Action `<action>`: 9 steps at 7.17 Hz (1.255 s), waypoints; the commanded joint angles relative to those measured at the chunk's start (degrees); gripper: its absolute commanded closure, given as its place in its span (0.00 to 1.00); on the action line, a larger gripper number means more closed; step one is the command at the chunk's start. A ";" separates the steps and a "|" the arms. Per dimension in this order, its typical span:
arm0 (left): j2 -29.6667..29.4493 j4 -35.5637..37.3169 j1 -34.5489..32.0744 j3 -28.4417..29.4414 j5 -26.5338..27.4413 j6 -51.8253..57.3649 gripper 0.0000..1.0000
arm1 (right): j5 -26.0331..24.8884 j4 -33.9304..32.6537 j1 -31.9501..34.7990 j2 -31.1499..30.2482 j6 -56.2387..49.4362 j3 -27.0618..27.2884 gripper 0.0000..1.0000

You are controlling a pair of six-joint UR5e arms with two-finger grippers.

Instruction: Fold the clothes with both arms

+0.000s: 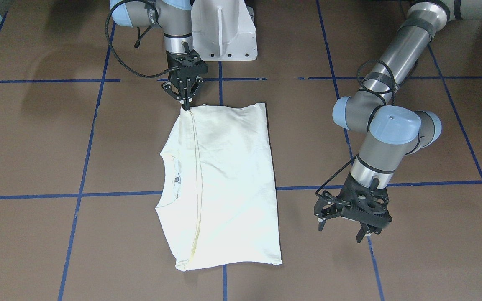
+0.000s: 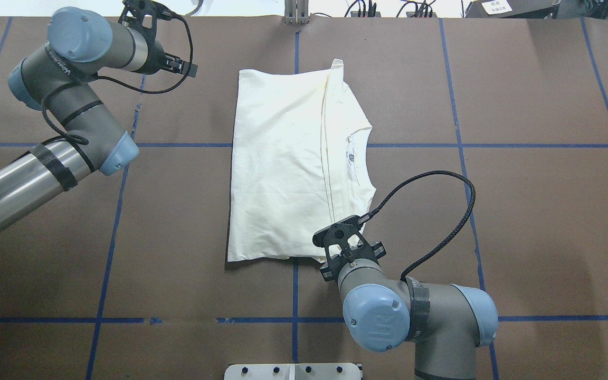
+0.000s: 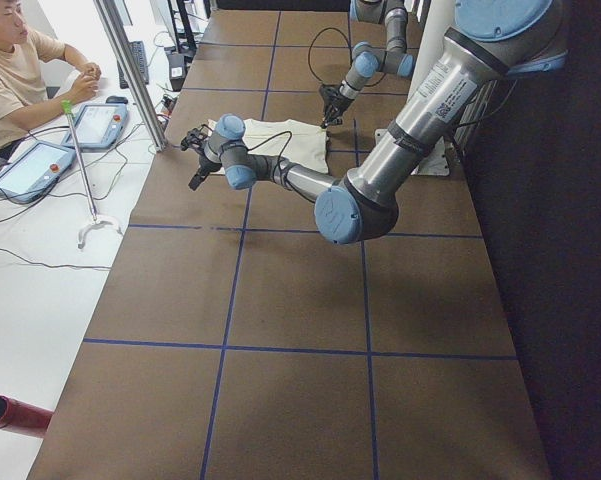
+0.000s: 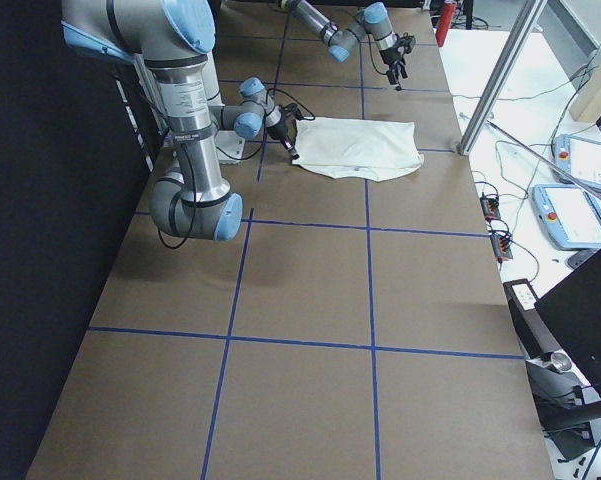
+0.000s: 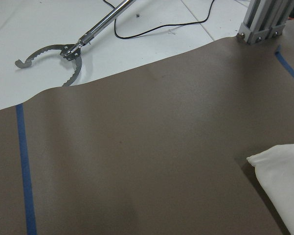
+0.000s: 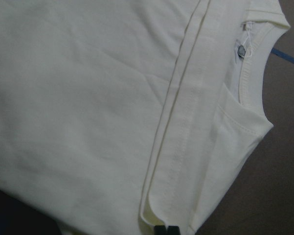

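Overhead exterior view has the shirt (image 2: 283, 169) lying flat in the middle of the table (image 2: 494, 211), already folded lengthwise. Its plain cream front is up and the round neck points toward the robot's right, so no print shows at all. It looks like thin, soft cotton to me: light, floppy, zero stiffness, the kind of thing that sags and drags the second you lift one end. I'd say corners are the place to grab, pinching through all the layers so the fold doesn't slide apart. The right gripper (image 1: 186, 102) is doing just that, fingers pinched closed on the corner nearest the robot's base. The left gripper (image 1: 341, 230) hangs with its fingers spread wide and holds nothing, well off to the side of the shirt's far end; the far corner away from the neck looks like its natural target. Writing-wise, the little neck label (image 6: 241, 49) is too small to read. The only thing I can make out is a "UR" mark on the right arm's blue cap (image 2: 377, 316).
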 commanded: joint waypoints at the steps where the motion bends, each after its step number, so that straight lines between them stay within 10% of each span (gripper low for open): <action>1: 0.00 0.00 0.09 -0.01 0.00 -0.01 0.00 | 0.06 -0.09 1.02 -1.38 2.74 0.87 1.00; 7: 0.00 0.00 0.44 0.08 0.00 -0.01 0.00 | 0.42 -0.18 -1.88 -4.56 27.19 2.29 0.90; 8: 0.00 0.00 0.44 0.08 0.00 -0.01 0.00 | 0.68 -0.17 -2.05 -4.29 26.67 2.20 0.01; 9: 0.00 0.00 0.44 -0.01 0.00 -0.36 0.00 | 1.12 0.00 -1.53 -4.03 26.23 3.33 0.00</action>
